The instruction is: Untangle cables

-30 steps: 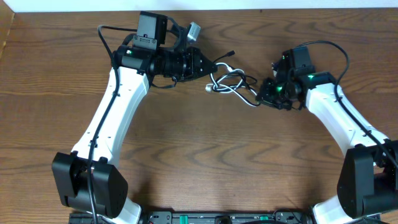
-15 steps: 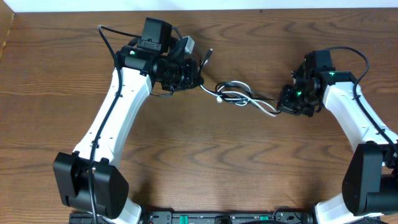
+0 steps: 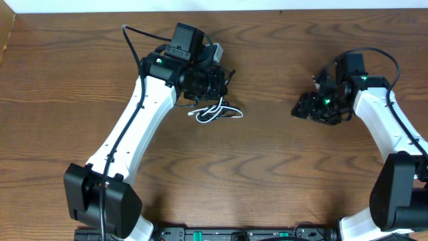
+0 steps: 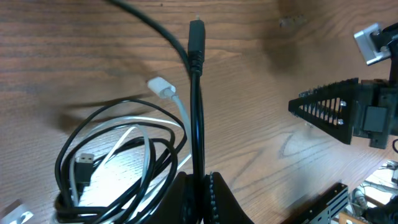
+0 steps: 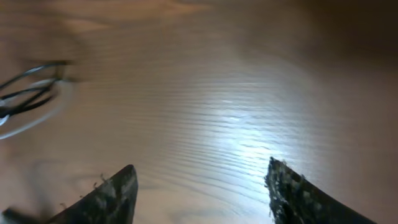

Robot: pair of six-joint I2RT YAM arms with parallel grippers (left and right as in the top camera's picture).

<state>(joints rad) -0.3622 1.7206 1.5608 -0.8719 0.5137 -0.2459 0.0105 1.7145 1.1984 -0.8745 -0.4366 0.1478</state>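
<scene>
The black cable (image 4: 196, 106) runs straight up out of my left gripper (image 4: 200, 179), which is shut on it, and its plug points away from me. Its remaining loops hang tangled with the white cable (image 4: 163, 88) in the air to the left. From above, the tangle (image 3: 215, 112) hangs just below the left gripper (image 3: 219, 82). My right gripper (image 3: 299, 109) hovers well to the right of the tangle. In the right wrist view it (image 5: 202, 180) stands open with only bare wood between its fingers (image 5: 115, 193). The cables (image 5: 28, 90) show there as a blur at the far left.
The wooden table (image 3: 267, 174) carries only the two arms. A thick black wire (image 3: 134, 40) loops off the left arm near the table's back edge. The right gripper's finger (image 4: 333, 112) shows at the right of the left wrist view.
My right gripper has opened and let go of the cables. The stretched tangle has sprung back left and now hangs under the left gripper, which has shifted slightly right.
</scene>
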